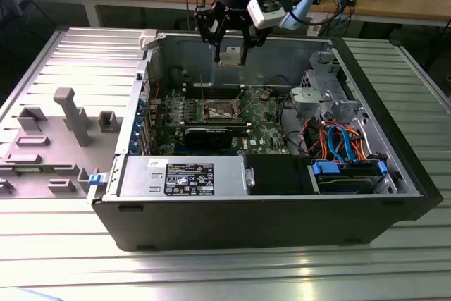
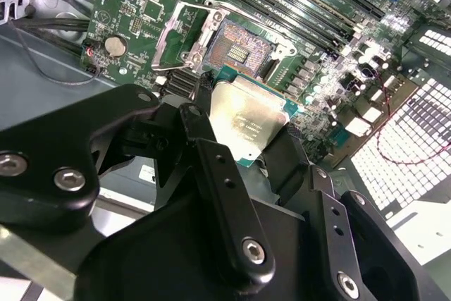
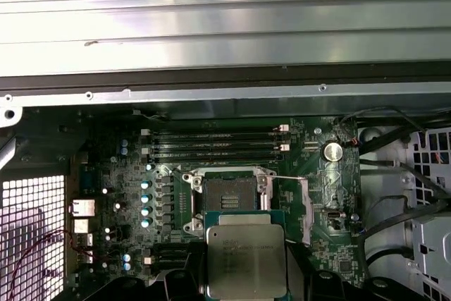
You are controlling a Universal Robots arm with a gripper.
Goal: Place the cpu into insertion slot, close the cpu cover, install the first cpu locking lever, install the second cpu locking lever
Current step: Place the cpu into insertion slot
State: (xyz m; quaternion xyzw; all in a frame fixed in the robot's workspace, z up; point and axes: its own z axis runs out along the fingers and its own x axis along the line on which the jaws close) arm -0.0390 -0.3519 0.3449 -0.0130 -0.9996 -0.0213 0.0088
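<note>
"One thing in the tool (image 1: 230, 48), is it?"

"One: the cpu (image 2: 246, 121). The fingers are closed onto its opposite edges, and its metal top faces the wrist (it shows so in both wrist views). I take it that keeps the contact side turned down toward the board with nothing pressing on it."

"Start at the far side. What is that grey tray (image 1: 63, 139)?"

"A moulded holder lying on the surface (image 1: 211, 273), well apart from the tool and outside the case."

"And nearer in?"

"The computer case (image 1: 246, 223) lies on its side with the panel off, so the board faces up and can be reached from above. The tool hangs over the opening. The insertion slot (image 3: 229, 195) sits below it, apart from the chip, bare, its gold field showing."

"The cpu cover (image 3: 306, 206)?"

"Swung up on edge just beside the slot, which leaves the slot free. By my judgement, nothing is seated or locked yet."

"Past that?"

"A drive cage (image 1: 324, 89) with coloured cables, off to the tool's other side and lower, not touching it."
</note>
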